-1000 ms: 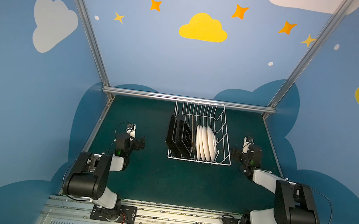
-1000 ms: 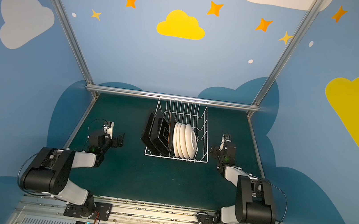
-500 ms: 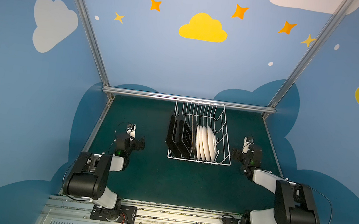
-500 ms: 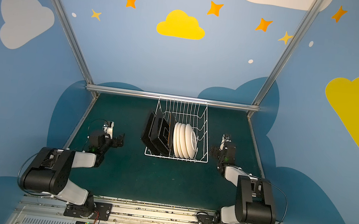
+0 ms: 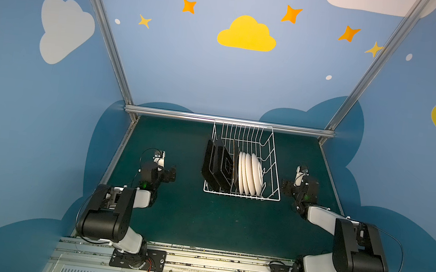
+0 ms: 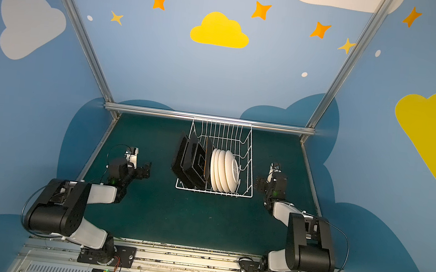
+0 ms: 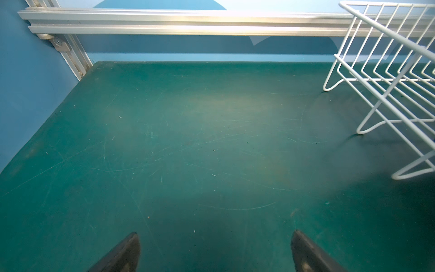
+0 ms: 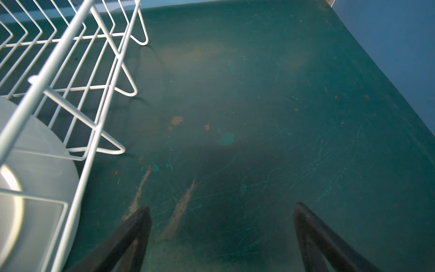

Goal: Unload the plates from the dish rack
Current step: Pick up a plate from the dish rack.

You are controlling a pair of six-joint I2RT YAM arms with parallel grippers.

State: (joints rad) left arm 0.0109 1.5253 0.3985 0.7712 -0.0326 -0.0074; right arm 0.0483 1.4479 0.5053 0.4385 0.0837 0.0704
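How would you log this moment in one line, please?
plates: in dish rack | left gripper: open, empty | right gripper: open, empty

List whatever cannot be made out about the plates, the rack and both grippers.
- black plates: both top views, packed edge-on behind one another; count and faces hidden.
- white plates: top views, centres too small; right wrist view, one blurred, cut by the edge.
- dish rack: left wrist view, cut off at the edge; no plates shown.
- left gripper, right gripper: wrist views show open fingertips only; bodies out of frame.
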